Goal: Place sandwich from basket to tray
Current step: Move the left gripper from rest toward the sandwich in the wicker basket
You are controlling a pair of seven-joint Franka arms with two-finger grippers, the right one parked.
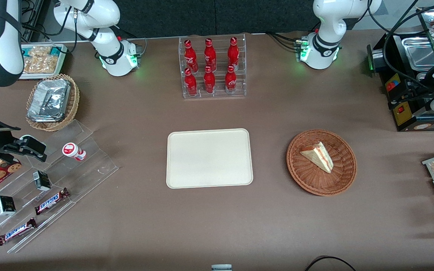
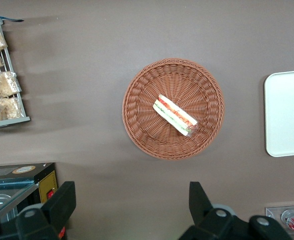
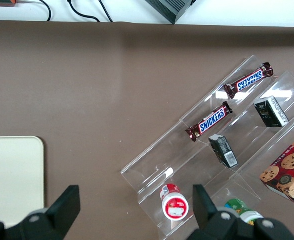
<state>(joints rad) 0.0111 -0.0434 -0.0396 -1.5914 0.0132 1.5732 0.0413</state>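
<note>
Tray [image 1: 209, 158]: cream, flat on the brown table [image 1: 239, 226], bare.
Basket [image 1: 321, 162]: reddish-brown wicker, beside the tray toward the working arm's end.
Sandwich [image 1: 318, 156]: lying in the basket, striped filling edge showing.
Gripper [image 2: 132, 205]: raised well above the table near the basket, fingers spread wide, holding nothing.
Bottle rack [image 1: 213, 67]: six red bottles, farthest from the camera.

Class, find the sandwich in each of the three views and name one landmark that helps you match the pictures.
Front view: the sandwich lies in the basket, toward the working arm's end of the table.
Left wrist view: the sandwich lies mid-basket, below the open gripper.
Right wrist view: not in it.
Shared landmark: the tray.
</note>
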